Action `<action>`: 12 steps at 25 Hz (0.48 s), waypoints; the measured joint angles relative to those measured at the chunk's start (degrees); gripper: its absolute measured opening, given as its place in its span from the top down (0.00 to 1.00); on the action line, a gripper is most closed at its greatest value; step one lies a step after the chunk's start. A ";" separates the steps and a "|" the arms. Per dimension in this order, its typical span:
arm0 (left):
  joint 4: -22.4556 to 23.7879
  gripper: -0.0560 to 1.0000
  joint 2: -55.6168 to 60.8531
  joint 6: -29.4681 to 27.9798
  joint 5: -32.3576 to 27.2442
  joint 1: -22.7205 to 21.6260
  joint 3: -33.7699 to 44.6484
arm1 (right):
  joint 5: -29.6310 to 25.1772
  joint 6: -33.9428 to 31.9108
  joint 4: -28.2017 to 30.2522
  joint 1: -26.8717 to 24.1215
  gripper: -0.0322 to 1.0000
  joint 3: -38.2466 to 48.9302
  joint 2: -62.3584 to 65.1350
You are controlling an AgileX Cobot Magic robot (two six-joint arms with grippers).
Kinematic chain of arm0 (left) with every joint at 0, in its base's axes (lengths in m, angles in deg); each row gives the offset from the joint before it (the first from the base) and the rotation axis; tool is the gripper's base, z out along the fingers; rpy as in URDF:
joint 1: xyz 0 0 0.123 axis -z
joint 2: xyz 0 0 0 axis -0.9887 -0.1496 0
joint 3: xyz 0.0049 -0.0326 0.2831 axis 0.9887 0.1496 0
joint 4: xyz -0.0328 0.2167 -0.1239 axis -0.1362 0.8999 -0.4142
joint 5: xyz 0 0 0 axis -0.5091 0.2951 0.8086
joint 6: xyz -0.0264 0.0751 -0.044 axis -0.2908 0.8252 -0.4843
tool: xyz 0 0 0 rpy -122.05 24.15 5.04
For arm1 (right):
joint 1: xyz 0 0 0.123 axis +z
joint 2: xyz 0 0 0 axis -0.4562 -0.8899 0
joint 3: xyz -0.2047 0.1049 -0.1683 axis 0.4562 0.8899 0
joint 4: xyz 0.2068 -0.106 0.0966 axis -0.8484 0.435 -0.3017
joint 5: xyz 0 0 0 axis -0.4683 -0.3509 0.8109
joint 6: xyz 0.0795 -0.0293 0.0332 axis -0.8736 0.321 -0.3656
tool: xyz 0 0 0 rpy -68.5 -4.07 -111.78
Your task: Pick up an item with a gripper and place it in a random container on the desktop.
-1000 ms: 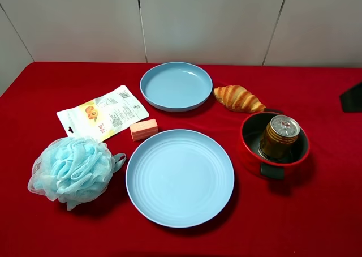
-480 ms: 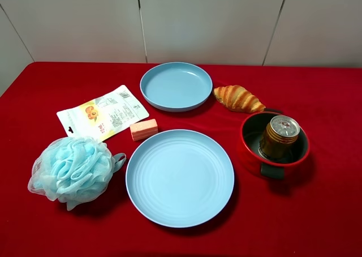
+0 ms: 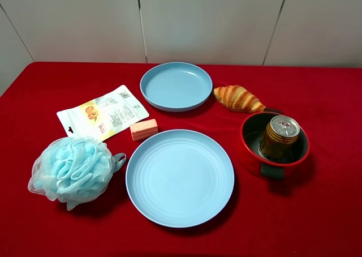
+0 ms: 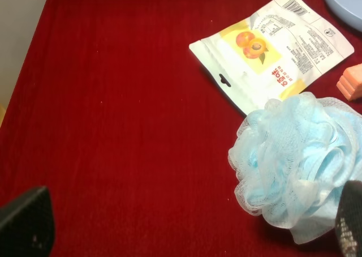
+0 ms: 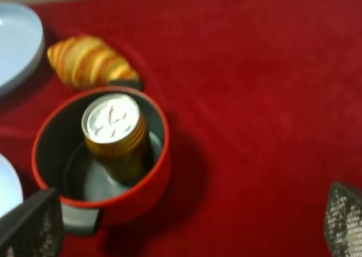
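The can, gold-sided with a silver top, stands upright inside the round red pot on the right of the red-clothed desktop. The right wrist view shows the can in the pot too. My right gripper is open and empty, drawn back from the pot, with one fingertip at each side of the view. My left gripper is open and empty over the cloth beside the blue bath sponge. Neither gripper shows in the exterior high view.
A large light blue plate lies front centre and a smaller one behind it. A croissant lies just behind the pot. A snack packet, a pink block and the bath sponge are on the left.
The right arm's dark end showed at the right edge of the exterior high view two seconds ago and has since gone out of view. The can, the pot and all else stayed put.
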 joint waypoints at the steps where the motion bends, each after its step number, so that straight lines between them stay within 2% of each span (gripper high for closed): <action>1: 0.00 0.00 0.00 0.00 0.00 0.00 0.00 | 0.00 0.00 0.05 0.00 0.30 0.00 1.13; 12: 0.00 0.00 0.00 0.00 0.00 0.00 0.00 | 0.00 0.00 0.47 0.35 0.30 0.00 1.95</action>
